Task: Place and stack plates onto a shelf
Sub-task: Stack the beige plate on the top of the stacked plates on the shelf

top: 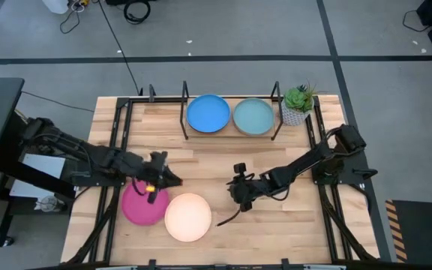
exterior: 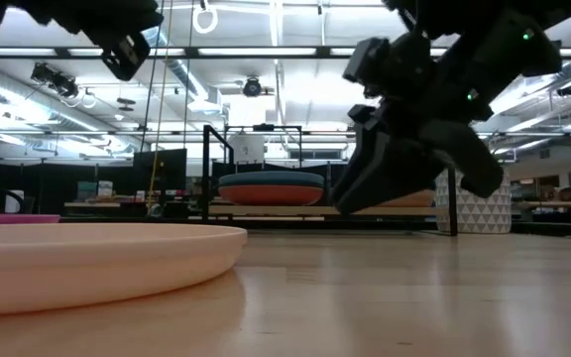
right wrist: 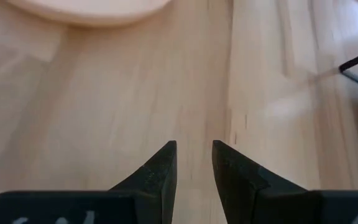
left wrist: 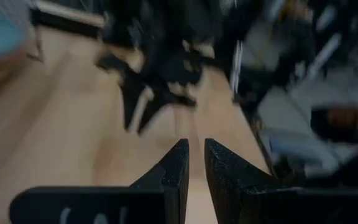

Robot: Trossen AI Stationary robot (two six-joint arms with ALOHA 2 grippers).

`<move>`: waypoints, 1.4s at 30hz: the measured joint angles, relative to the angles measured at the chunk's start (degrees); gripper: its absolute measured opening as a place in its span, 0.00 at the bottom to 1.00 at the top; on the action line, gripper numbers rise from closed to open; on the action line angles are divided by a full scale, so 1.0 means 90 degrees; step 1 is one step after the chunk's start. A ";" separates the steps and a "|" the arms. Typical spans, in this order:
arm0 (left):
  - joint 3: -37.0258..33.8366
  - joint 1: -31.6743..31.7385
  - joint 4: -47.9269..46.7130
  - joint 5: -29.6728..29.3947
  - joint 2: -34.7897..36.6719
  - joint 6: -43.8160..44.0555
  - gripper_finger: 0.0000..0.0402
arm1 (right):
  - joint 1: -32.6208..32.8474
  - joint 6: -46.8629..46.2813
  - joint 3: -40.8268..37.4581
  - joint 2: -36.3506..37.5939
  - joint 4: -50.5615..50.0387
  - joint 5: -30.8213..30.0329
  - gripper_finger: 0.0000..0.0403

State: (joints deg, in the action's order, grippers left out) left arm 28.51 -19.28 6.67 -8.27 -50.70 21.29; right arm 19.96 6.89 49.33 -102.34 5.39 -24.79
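At the near edge of the table (top: 216, 169), a cream plate (top: 188, 217) is seen, touching a magenta plate (top: 141, 206) on its left. Over the magenta plate the left gripper (top: 172, 180) is held, its jaws parted by a narrow gap, empty. Right of the cream plate, the right gripper (top: 242, 201) is held, slightly parted, grasping nothing. On the far shelf (top: 231, 135), 2 stacks are topped by a blue plate (top: 208, 113) and a light teal plate (top: 253, 116).

Left arm reaching in from the surface's (top: 201, 161) left edge, its tool (top: 172, 180) raised, fingers (left wrist: 173, 171) a narrow gap apart, empty, right arm bent in from the right edge, its tool (top: 240, 201) low, fingers (right wrist: 160, 168) slightly apart, empty
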 joint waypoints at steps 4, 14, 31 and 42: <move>0.0560 -0.0473 -0.0405 0.0005 -0.0688 -0.0158 0.14 | 0.0118 -0.0011 -0.0455 0.0369 0.0559 -0.0244 0.27; 0.1014 -0.1120 -0.0523 0.0005 -0.1715 0.0679 0.14 | 0.0200 0.0392 -0.1670 0.1379 0.2446 -0.0619 0.27; 0.3066 -0.2259 -0.2592 -0.1341 -0.3779 0.0724 0.29 | 0.0178 0.0868 -0.2723 0.1586 0.4536 -0.0956 0.27; 0.4758 -0.2676 -0.3507 -0.1438 -0.5348 0.1440 0.30 | 0.0156 0.1833 -0.2931 0.1586 0.5637 -0.0872 0.27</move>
State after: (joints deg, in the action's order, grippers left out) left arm 71.33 -43.36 -24.89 -21.21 -98.83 34.25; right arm 21.36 23.39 22.95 -88.07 56.13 -32.64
